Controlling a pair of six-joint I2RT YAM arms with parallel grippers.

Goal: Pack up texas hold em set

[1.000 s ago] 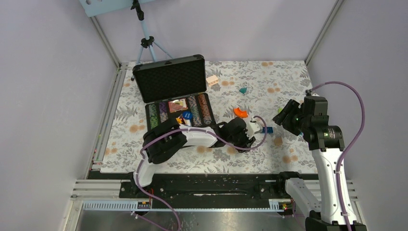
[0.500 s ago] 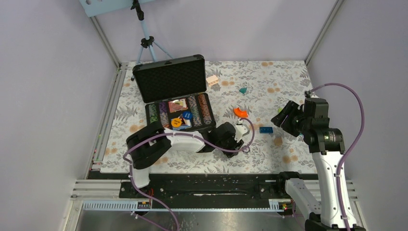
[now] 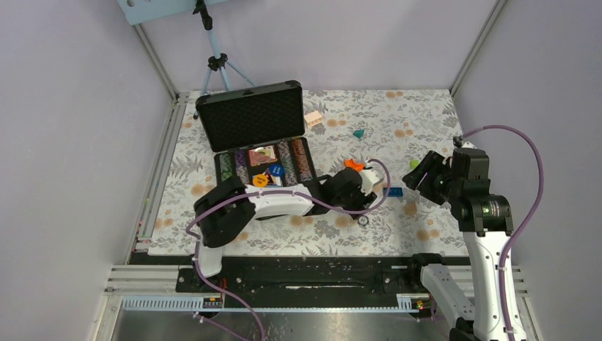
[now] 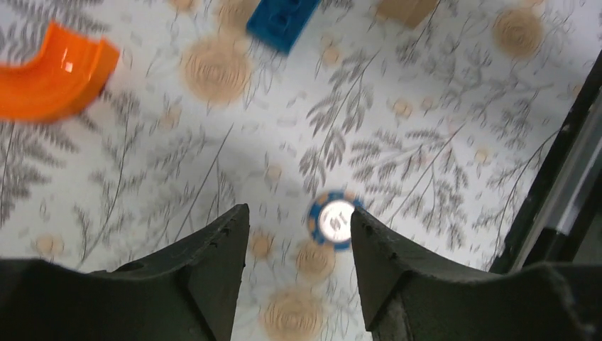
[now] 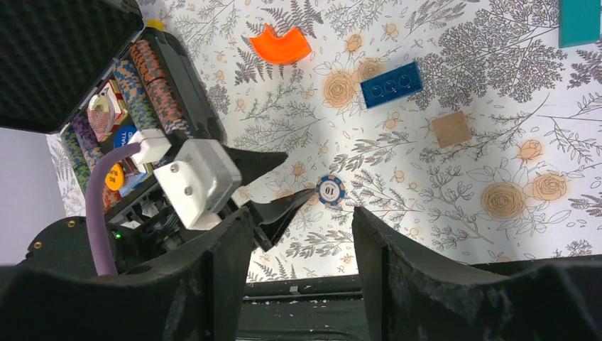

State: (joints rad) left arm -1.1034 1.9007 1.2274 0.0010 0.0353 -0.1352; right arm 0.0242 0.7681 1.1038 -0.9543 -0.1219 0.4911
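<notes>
The texas hold em set's black case (image 3: 248, 117) stands open at the back left, lid up, with rows of striped chips (image 3: 287, 162) and small discs (image 3: 275, 170) in its tray. One blue-and-white chip (image 4: 332, 220) lies flat on the mat. My left gripper (image 4: 298, 213) hovers open over it, and the chip sits just inside the right finger with nothing gripped. The top view shows that chip (image 3: 363, 220) just in front of the left gripper (image 3: 358, 206). My right gripper (image 3: 422, 174) hangs open and empty at the right, looking down at the chip (image 5: 331, 190) and case (image 5: 71, 57).
An orange curved block (image 3: 354, 165), a blue brick (image 3: 392, 191), a tan square (image 5: 451, 129) and a teal block (image 3: 359, 133) lie on the floral mat. A tripod (image 3: 216, 60) stands behind the case. The table's black front rail (image 3: 305, 273) runs close to the chip.
My left gripper pulled back to the left, then swung right and away from the front rail, and its jaws widened. The chip now lies free on the mat. The right arm shifted slightly.
</notes>
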